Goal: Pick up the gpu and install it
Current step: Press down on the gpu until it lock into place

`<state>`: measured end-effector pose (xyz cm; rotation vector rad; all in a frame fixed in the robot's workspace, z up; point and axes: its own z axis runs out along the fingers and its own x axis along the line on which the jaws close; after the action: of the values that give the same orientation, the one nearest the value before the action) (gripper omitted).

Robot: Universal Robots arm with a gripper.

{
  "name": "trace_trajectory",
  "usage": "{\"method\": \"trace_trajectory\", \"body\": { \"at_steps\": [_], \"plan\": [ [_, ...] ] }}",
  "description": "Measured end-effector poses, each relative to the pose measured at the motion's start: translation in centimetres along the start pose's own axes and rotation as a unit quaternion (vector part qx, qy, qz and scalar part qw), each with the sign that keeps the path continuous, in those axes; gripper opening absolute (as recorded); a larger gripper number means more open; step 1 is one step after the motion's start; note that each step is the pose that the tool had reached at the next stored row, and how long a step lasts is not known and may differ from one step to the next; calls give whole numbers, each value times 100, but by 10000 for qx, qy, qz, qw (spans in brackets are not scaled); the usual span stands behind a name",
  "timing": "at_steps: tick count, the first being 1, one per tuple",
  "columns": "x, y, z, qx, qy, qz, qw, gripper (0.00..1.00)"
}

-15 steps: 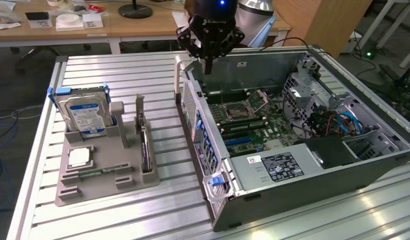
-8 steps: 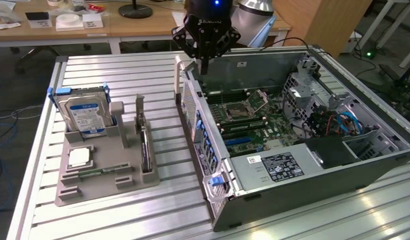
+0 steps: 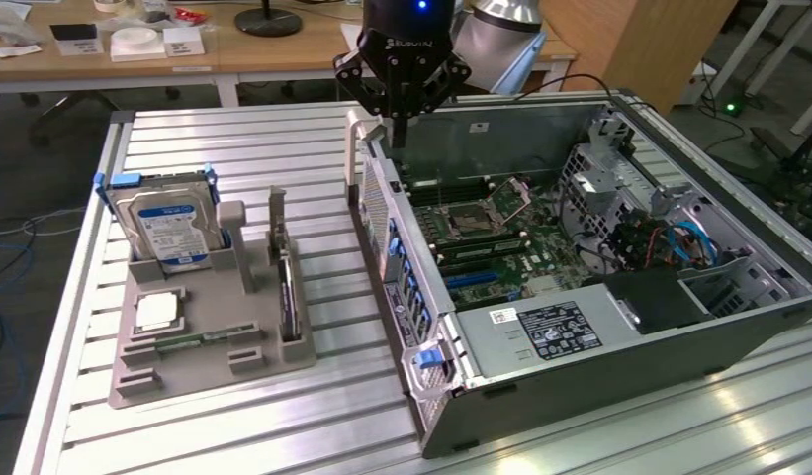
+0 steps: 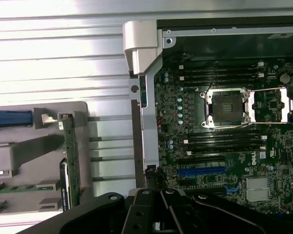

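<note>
Hovering over the computer case (image 3: 603,287) with my claw (image 3: 403,94) empty, fingers shut, I judge the gpu (image 3: 290,297), upright in its gray holder (image 3: 208,346), light, stiff, fragile—best gripped by its top edge.

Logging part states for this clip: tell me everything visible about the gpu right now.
The gpu is a thin dark card standing on edge in a slot of the gray holder tray, near the tray's side that faces the open computer case. A narrow silver-gray bracket rises upright at its far end. In the wrist view its edge looks green. Only the tray touches it; the end effector hangs above the case's rear wall, apart from it.
</note>
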<state>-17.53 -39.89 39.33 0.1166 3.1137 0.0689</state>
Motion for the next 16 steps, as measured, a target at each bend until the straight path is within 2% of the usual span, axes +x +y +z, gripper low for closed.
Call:
{"method": "trace_trajectory", "body": {
  "at_steps": [10,13,16],
  "plan": [
    [-8,1,0,0,0,0,10000,11],
    [-41,3,2,0,0,0,10000,11],
    [-117,9,4,0,0,0,10000,11]
  ]
}}
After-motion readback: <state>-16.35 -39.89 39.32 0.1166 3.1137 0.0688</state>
